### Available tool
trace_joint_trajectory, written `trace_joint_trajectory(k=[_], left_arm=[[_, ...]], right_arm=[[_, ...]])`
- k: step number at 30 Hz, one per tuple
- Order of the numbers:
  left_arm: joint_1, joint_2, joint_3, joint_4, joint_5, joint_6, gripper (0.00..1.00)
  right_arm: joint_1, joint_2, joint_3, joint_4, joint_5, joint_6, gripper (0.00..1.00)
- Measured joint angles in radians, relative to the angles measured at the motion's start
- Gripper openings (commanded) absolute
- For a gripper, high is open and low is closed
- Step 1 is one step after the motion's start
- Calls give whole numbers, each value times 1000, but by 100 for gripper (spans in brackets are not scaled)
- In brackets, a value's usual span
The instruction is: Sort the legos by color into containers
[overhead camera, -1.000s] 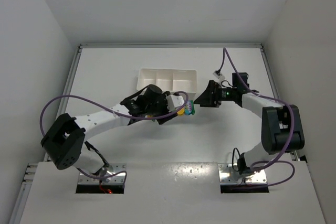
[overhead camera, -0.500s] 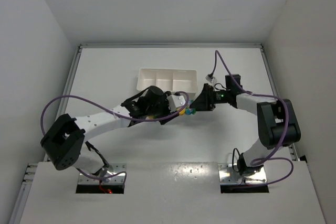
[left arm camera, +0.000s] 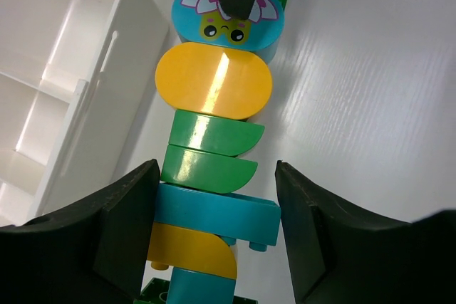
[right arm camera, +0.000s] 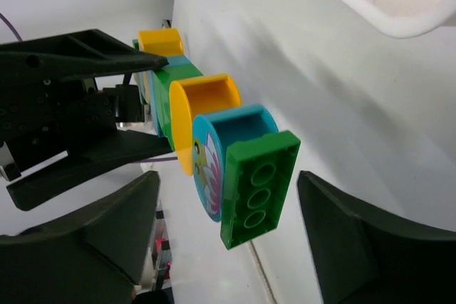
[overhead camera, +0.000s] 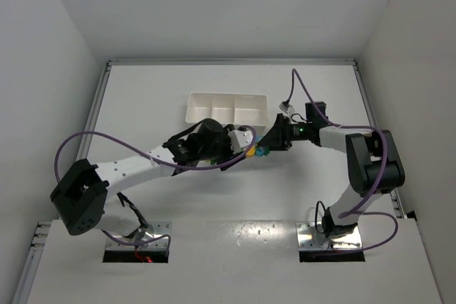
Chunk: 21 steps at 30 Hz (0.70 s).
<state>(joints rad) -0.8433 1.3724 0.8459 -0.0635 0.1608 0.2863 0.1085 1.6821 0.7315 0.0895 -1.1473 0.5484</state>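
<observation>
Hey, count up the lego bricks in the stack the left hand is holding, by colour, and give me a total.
green bricks: 4
cyan bricks: 3
yellow bricks: 2
Total: 9
That covers what shows in the left wrist view. The stack runs off the bottom edge of that view, so more could be hidden.

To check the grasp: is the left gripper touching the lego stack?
Touching. Left wrist view: fingers of the left gripper meet both ends of the cyan brick in the lego stack.
</observation>
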Motion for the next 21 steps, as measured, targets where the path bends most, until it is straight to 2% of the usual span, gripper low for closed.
trace_joint_trajectory(k=[1,2,4,5,6,7,12,20,21], left_arm=[[-2,0,0,0,0,0,9],[-3,0,0,1,0,-1,9],[-2,0,0,0,-2,0,9],[-2,0,0,-3,-10,0,7],[-2,0,0,-8,-14,0,7],[-2,0,0,-11,-17,-2,6],[-1,-2,-21,11,-30,-3,4],[8,-66,-146,40,-39,11,4],[8,-66,-154,33,-38,14,8]], right_arm=[[3,4,0,8,-4,7,62],[5,8,1,18,-8,13,55],[6,18,5,44,-14,33,33],[6,23,7,53,-21,49,11],[4,27,10,61,-32,55,3],[3,30,12,66,-32,56,0],[-5,32,19,59,-55,61,0],[-72,26,21,-115,-74,-80,0],[-81,24,21,-128,-74,-92,0]])
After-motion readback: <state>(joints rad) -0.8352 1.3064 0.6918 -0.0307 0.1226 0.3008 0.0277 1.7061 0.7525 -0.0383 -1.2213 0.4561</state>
